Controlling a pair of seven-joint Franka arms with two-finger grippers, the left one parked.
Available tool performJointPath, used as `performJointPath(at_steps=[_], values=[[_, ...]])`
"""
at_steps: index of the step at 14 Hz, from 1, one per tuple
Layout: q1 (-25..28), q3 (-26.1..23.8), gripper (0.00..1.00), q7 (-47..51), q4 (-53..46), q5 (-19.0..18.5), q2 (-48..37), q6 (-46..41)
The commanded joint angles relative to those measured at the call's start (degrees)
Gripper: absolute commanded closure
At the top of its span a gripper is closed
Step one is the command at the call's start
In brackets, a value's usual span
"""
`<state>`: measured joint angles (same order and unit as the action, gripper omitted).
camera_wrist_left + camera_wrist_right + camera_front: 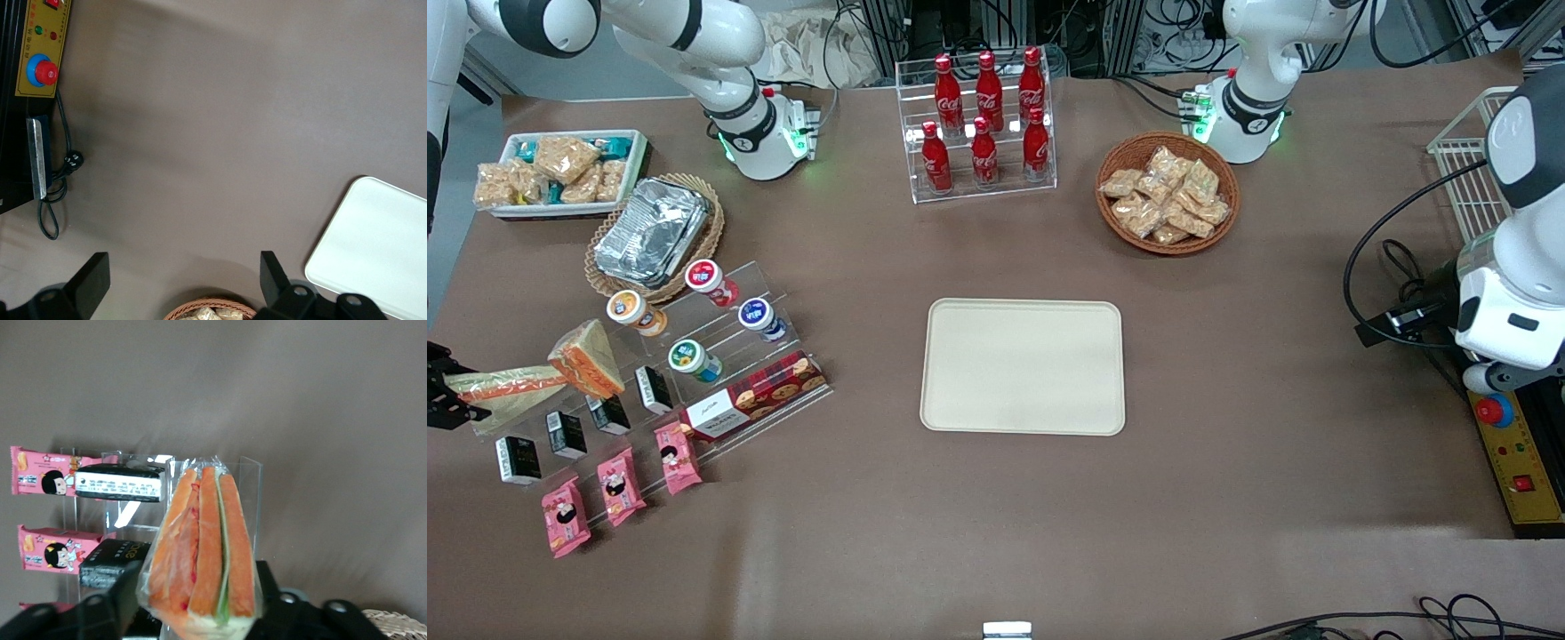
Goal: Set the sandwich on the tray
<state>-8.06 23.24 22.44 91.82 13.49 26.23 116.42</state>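
Sandwich [503,388], clear-wrapped, resting on the acrylic stand at the working arm's end of the table, its cut edge of orange and pale green layers [205,553] facing the wrist camera. Gripper [443,388]: jaws closing around the sandwich's wide end, one dark finger [113,603] beside each flat face. Tan wedge sandwich [587,357] touches the other sandwich's tip, above a clear acrylic stand [685,373] of small packets. Tray [1023,366]: bare, cream, flat at table centre, well apart, toward 3 o'clock from the sandwich. Surface: brown covering [1227,462]. Farthest: cola bottle rack [978,124], cables and framing.
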Motion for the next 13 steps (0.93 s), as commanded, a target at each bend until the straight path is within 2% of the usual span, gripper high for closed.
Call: performJointPath(at_steps=[1,2,5,9,11,13], values=[[-0.5,-0.2,0.91,-4.9,0.1,1.7,-1.0,0.1],[-0.6,-0.2,0.97,-5.3,-0.3,1.7,-1.1,-0.1],[-0.6,-0.2,0.97,-6.7,-2.2,1.5,-2.1,-1.4],[0.1,-0.3,1.00,-8.8,-8.9,0.8,-3.6,-12.2],[0.4,-0.7,1.00,-9.4,-10.9,0.8,-4.1,-13.9],[3.1,-0.9,1.00,-9.3,-11.3,0.7,-6.0,-16.0]])
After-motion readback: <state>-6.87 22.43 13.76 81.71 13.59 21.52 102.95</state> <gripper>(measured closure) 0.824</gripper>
